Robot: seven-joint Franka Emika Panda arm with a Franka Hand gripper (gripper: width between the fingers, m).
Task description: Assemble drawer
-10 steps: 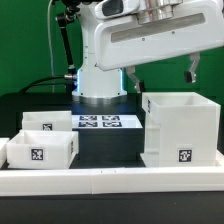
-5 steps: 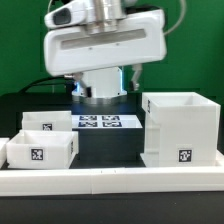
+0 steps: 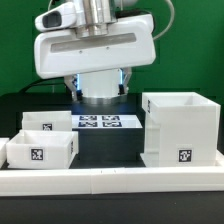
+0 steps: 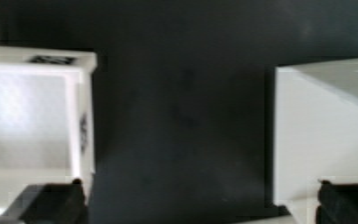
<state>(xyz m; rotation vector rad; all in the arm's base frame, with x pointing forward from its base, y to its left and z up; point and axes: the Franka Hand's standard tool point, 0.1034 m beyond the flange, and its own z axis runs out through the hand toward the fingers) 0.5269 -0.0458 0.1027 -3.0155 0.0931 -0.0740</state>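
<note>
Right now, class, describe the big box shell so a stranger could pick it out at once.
Follow the long white rail along the front of the black table to the exterior view's right. There stands the box shell, open on top, one square tag low on its front. It is far taller than the shallow front tray and back tray opposite.

The front tray [image 3: 40, 152] hides much of the rear tray [image 3: 36, 120]; the wrist view is blurred.
</note>
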